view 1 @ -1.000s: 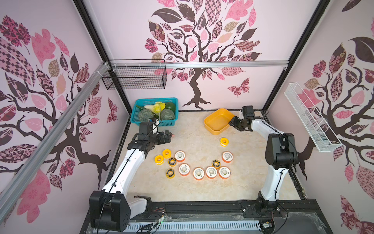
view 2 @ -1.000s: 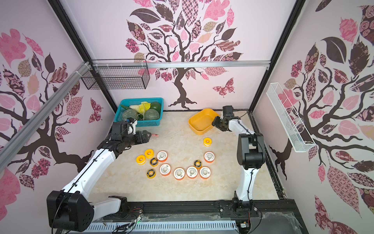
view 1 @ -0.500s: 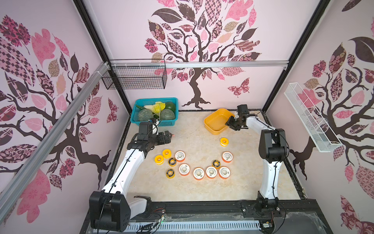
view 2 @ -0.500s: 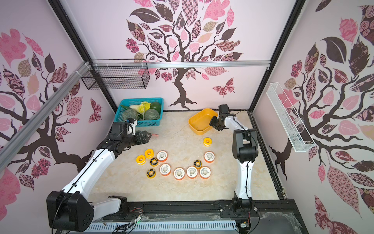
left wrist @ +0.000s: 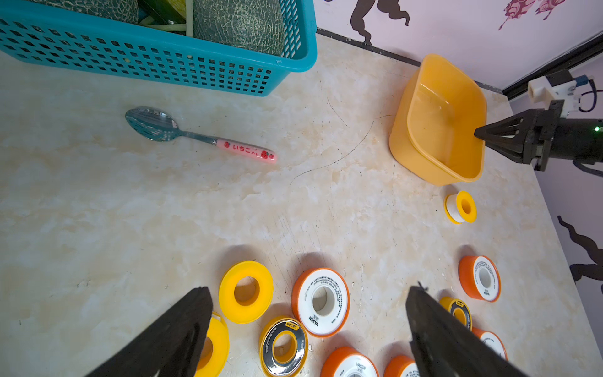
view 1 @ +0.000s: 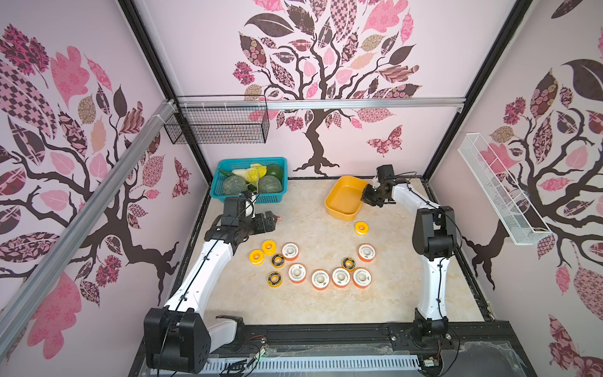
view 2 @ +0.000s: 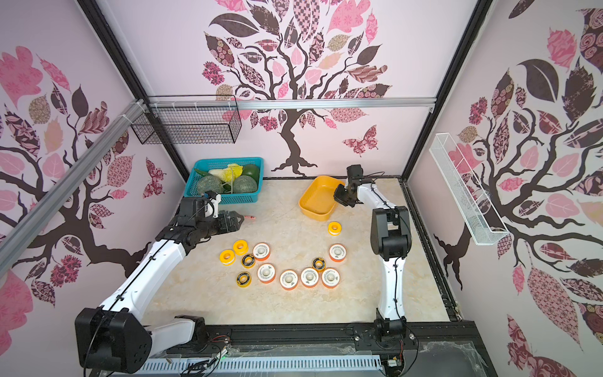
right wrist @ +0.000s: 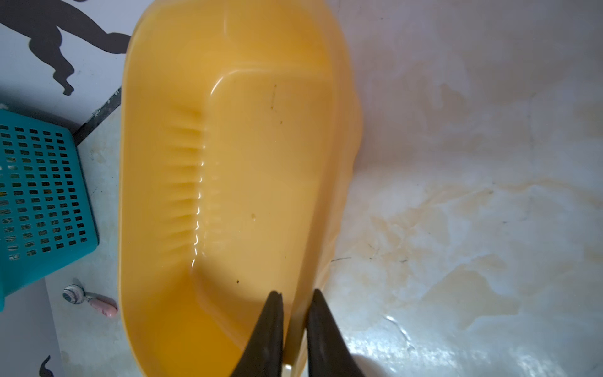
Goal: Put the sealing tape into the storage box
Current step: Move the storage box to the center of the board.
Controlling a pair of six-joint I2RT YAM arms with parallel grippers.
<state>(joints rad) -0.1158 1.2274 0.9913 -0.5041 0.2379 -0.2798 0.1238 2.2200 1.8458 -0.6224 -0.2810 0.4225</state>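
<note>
Right wrist: R end effector clamps storage box wall; L end effector agape.

Robot lab test cell, not a home. Marble-look tabletop sat boxed in by a black frame and tree-decal wallpaper. A white arm stood at each front corner of it, on a rail, with a cable duct in front. Wire baskets hung above it. On it were only staged props: sealing tape, storage box, spoon, teal basket of melons.
</note>
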